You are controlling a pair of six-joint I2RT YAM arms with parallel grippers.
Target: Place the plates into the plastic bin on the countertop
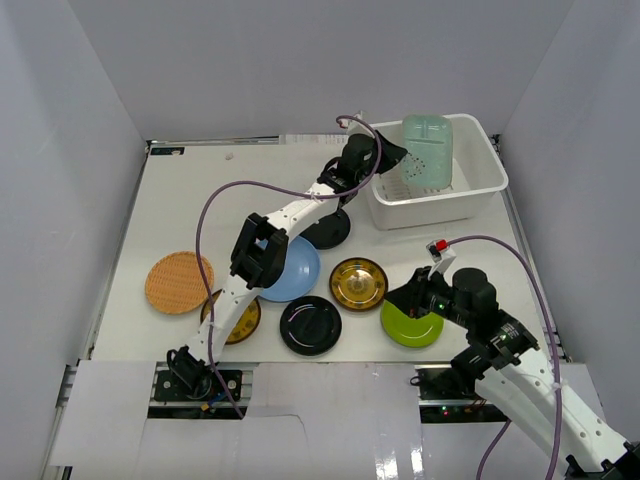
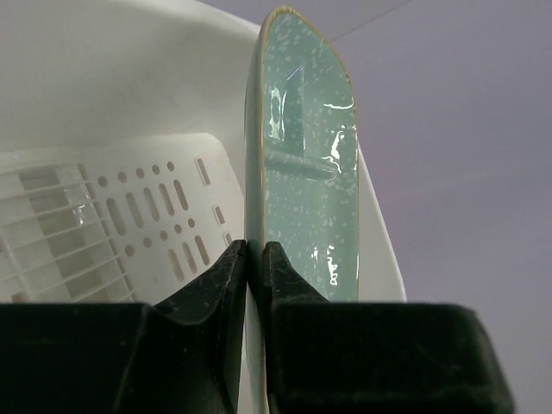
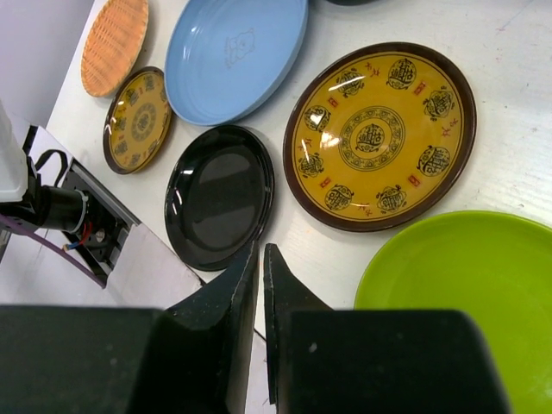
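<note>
Starting nearest the arm bases, the right gripper (image 1: 404,298) hangs low over the far-left edge of the lime green plate (image 1: 415,328), its jaws drawn almost together with nothing between them. Just left of it on the countertop (image 1: 180,200) lie a glossy black plate (image 1: 310,325) and the gold plate (image 1: 358,283). A patterned yellow plate (image 1: 238,320) and the light blue plate (image 1: 295,272) are partly hidden under the left arm. The woven orange plate (image 1: 178,282) sits apart at far left. Farther back, a second black plate (image 1: 328,232) lies beneath the left arm's forearm. At the far right, the left gripper (image 2: 254,250) pinches the rim of the pale green plate (image 2: 306,172), held upright on edge inside the middle of the plastic bin (image 1: 480,190). I cannot tell whether it touches the slotted bottom.
</note>
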